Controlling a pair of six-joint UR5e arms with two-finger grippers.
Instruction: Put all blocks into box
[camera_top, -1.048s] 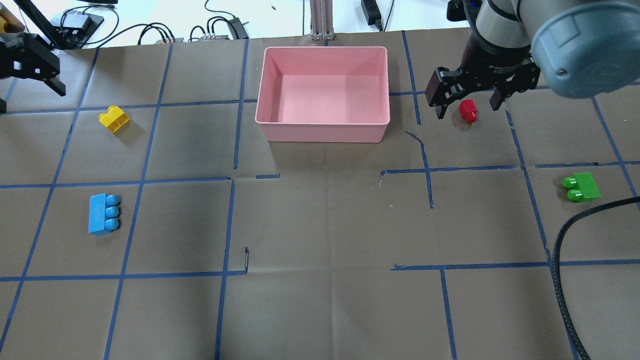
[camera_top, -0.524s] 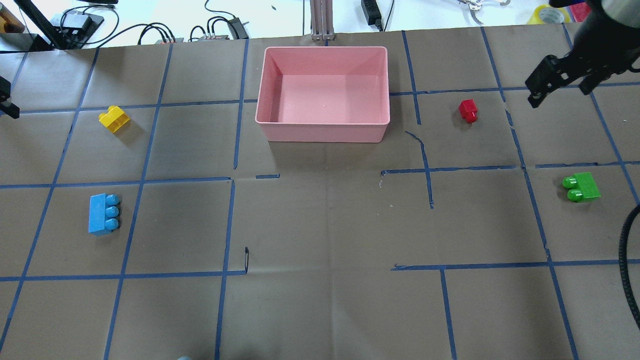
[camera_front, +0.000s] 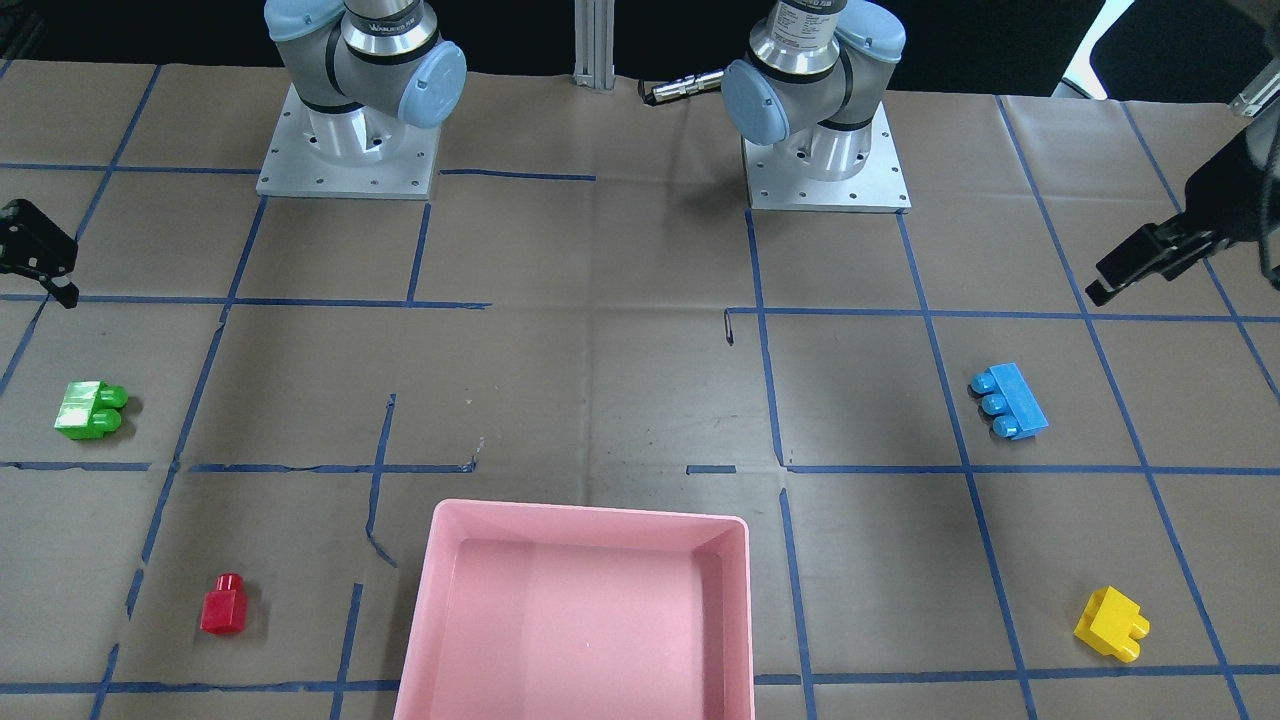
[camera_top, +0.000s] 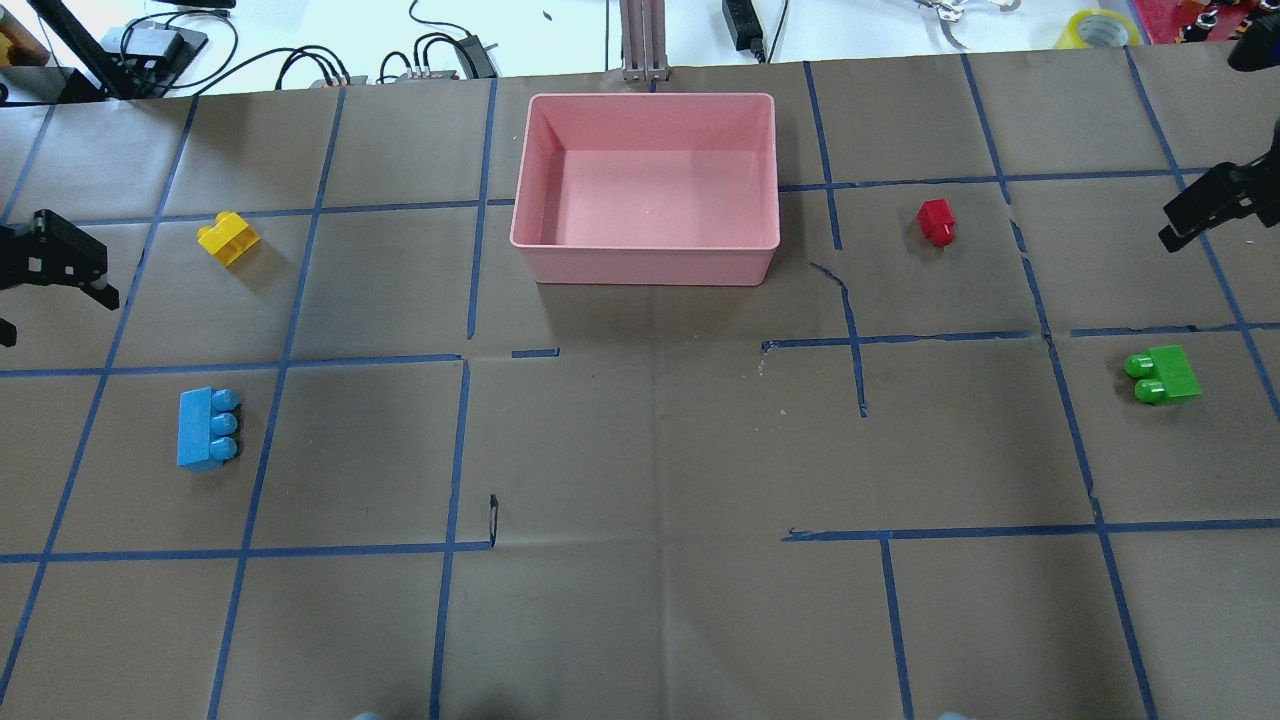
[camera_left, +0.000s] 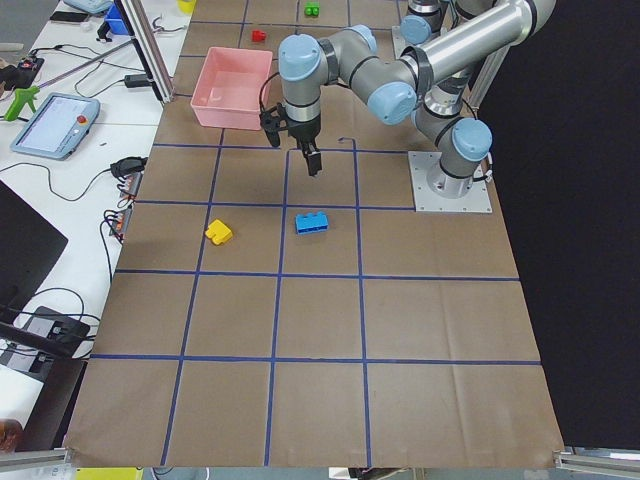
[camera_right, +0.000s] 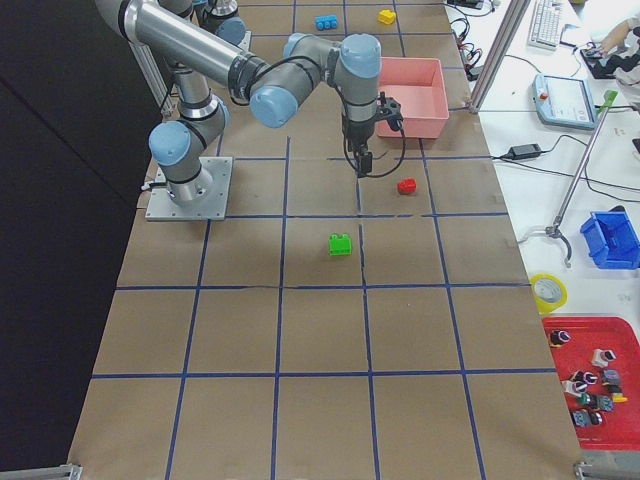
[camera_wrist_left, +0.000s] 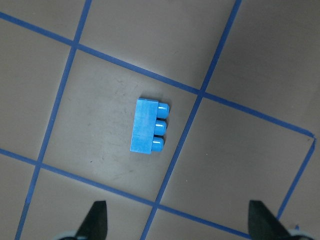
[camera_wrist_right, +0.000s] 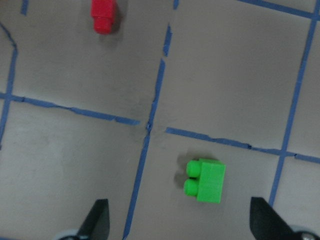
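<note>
Starting near the robot, the blue three-stud block (camera_top: 208, 428) lies on its side on the left of the table (camera_top: 650, 450). Its studs point to the middle. The green two-stud block (camera_top: 1162, 375) lies on its side on the right, and its studs point to the middle too.

A bit farther out, the left gripper (camera_wrist_left: 177, 222) hangs in the air by the left edge. Its fingers (camera_wrist_left: 97, 220) are spread wide and hold nothing. It looks down at the blue block but is not over it. The right gripper (camera_wrist_right: 177, 220) hangs by the right edge, also spread wide and holding nothing, with the green block just ahead of it.

Farther again, the yellow two-stud block (camera_top: 228, 238) sits on the left and the small red one-stud block (camera_top: 937, 221) on the right. The pink box (camera_top: 645, 262) sits at the far middle with no block in it.

I think the job is at its first step: picking a block. Next, each gripper needs to move over its block, go down with one finger on each flat side, and squeeze.
</note>
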